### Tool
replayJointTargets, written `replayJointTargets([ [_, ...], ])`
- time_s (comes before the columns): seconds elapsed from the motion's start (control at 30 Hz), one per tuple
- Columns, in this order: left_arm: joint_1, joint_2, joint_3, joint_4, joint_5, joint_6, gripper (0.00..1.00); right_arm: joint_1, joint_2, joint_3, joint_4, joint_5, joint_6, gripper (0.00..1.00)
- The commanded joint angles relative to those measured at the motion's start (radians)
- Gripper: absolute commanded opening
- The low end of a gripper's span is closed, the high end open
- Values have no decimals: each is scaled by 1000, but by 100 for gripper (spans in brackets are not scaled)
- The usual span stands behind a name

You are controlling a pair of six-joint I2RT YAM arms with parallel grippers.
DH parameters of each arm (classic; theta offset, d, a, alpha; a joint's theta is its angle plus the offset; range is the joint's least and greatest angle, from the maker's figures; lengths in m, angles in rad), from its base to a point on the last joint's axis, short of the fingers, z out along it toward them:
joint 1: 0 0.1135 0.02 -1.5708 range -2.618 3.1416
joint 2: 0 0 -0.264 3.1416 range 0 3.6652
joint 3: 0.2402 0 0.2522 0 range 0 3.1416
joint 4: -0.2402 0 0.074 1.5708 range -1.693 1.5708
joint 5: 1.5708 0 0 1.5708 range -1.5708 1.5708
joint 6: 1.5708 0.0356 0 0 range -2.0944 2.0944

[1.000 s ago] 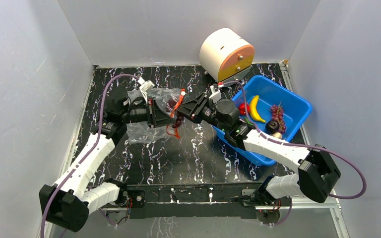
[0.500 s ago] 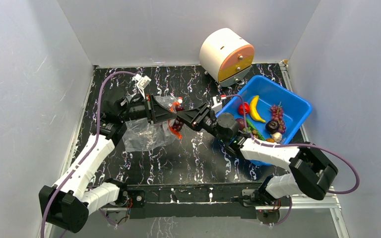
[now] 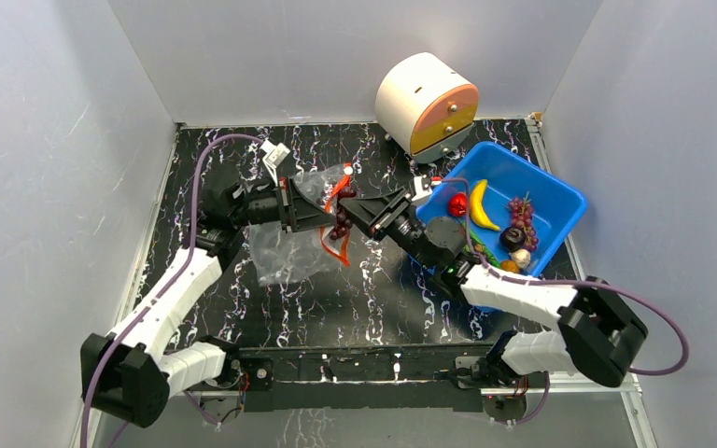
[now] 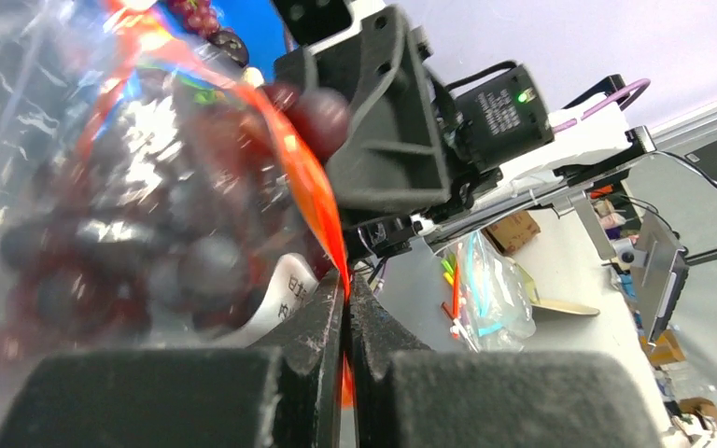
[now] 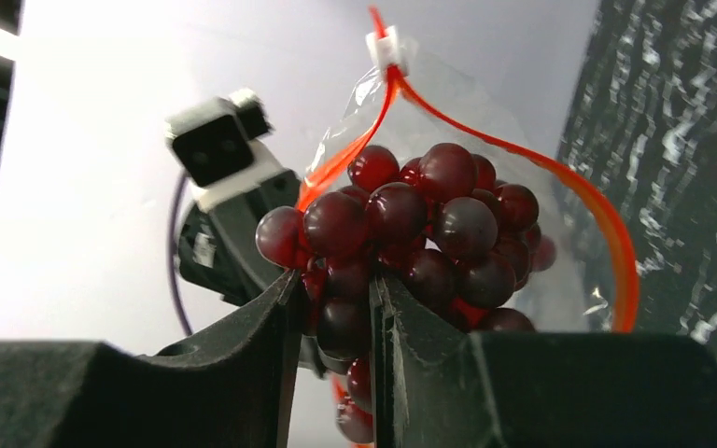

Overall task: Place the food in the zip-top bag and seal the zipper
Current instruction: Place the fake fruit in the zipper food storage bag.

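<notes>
Left gripper [image 4: 345, 280], jaws pinched shut on the red-orange zipper [image 4: 310, 177], holds the clear zip-top bag [image 3: 285, 254] with its mouth open toward the right arm. Right gripper [image 5: 332, 289], jaws narrowly closed around a dark red grape bunch [image 5: 415, 219], sits right at that mouth, facing in. A banana [image 3: 479, 203] lies in the blue bin [image 3: 560, 201] further right.

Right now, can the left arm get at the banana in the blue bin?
Probably not: the left gripper is shut on the zipper, and the right arm lies between it and the banana.
</notes>
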Motion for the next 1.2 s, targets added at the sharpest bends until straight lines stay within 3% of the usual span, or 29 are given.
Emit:
replayJointTargets([
  [0.0, -3, 70, 43, 154, 62, -87, 0, 9, 83, -48, 188, -31, 68, 26],
  [0.13, -3, 55, -33, 456, 52, -311, 0, 10, 87, -48, 146, 50, 71, 25],
  [0.2, -3, 45, -39, 482, 49, -338, 0, 10, 70, -11, 51, 63, 35, 27],
  [0.3, -3, 20, -36, 419, 38, -294, 0, 9, 56, 49, -117, 46, -6, 30],
  [0.47, -3, -5, -7, 235, 4, -137, 0, 13, 39, 57, -123, -90, -92, 33],
  [0.57, -3, 8, -11, 244, 1, -138, 0, 14, 9, 73, -164, -130, -147, 36],
  [0.7, -3, 22, -10, 341, 10, -197, 0, 14, 68, 78, -80, -257, -107, 35],
  [0.87, -3, 6, 3, 167, -3, -49, 0, 18, 124, 109, 7, -366, -97, 35],
  [1.0, -3, -18, -11, -4, -38, 100, 0, 19, 73, 128, -86, -365, -175, 43],
  [1.17, -3, -90, -66, 35, -70, 135, 0, 19, -10, 143, -286, -324, -240, 53],
])
